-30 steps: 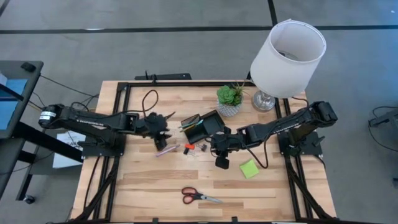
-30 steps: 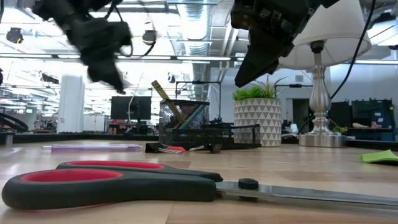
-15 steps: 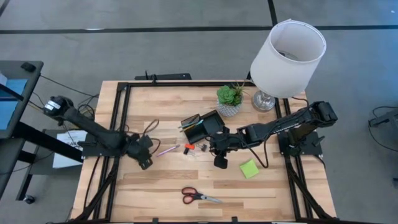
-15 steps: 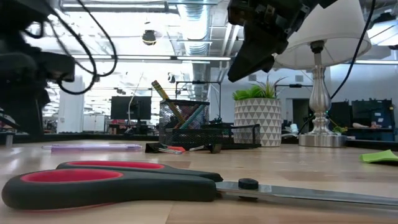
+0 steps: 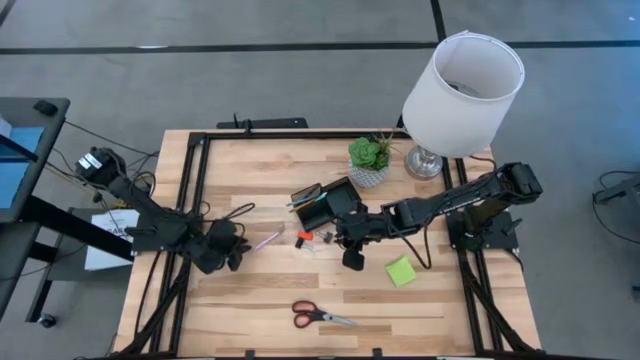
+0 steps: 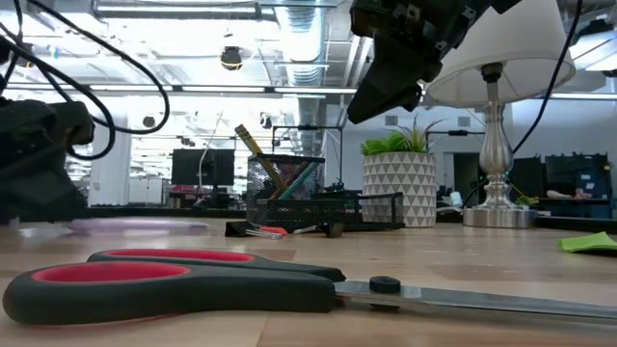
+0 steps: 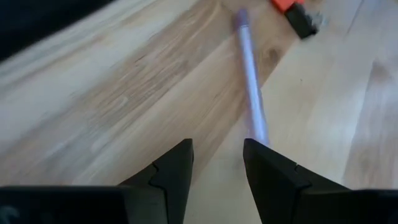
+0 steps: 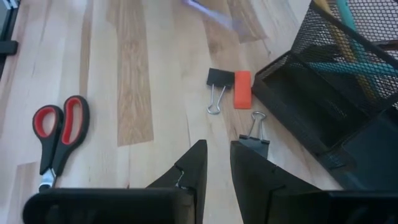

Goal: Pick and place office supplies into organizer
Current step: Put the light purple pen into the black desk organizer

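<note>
Left gripper [image 7: 216, 163] touching purple pen [image 7: 251, 99], jaws open, empty; right gripper [image 8: 216, 163] hanging beside organizer [image 8: 323, 93], jaws slightly apart, empty.

Overhead looks straight down, low looks level across; both share the scissors [image 5: 322, 316] [image 6: 193, 284].

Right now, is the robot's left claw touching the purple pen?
Touching. The left wrist view shows the left gripper open, with the purple pen lying on the table against its fingertips.
</note>
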You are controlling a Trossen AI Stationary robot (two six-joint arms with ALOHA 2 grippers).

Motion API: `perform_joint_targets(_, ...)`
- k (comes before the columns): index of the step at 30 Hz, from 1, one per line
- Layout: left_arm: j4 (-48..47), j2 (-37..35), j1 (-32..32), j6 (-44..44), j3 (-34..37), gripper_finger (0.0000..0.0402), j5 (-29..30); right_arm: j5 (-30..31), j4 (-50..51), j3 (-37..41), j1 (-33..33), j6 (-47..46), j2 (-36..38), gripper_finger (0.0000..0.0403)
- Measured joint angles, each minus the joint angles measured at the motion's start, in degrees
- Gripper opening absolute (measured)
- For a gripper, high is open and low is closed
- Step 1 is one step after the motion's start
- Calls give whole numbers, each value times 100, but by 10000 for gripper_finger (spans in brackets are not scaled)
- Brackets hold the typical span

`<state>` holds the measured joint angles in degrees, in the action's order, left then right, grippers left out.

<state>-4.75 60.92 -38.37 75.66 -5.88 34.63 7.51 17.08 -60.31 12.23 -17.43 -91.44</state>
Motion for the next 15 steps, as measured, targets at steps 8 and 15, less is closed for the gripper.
perform_joint_targets(8,742,16,-91,-747,231,149,117,0,5,0,-33,8,0,65)
perform_joint_targets(15,1246,31,-92,-637,231,177,229,-14,7,0,-181,127,0,65)
